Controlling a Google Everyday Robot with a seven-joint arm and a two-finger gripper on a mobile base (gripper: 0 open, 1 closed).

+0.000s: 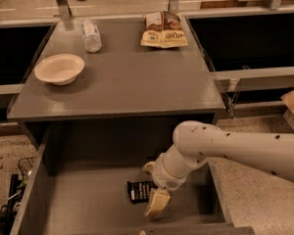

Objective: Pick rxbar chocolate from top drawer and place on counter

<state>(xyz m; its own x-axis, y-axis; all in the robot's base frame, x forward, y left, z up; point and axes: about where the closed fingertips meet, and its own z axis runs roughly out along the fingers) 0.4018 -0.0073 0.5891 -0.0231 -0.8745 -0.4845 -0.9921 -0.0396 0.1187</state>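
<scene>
White tubular arm (235, 148) dotted with dark screws; cream gripper (152, 189) inside the top drawer (83, 204).

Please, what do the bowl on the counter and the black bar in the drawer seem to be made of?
The bowl: probably paper or moulded fibre, matte cream, no shine. The rxbar chocolate: likely plastic film wrapper, black with white print; the gripper hangs over it in the top drawer.
</scene>
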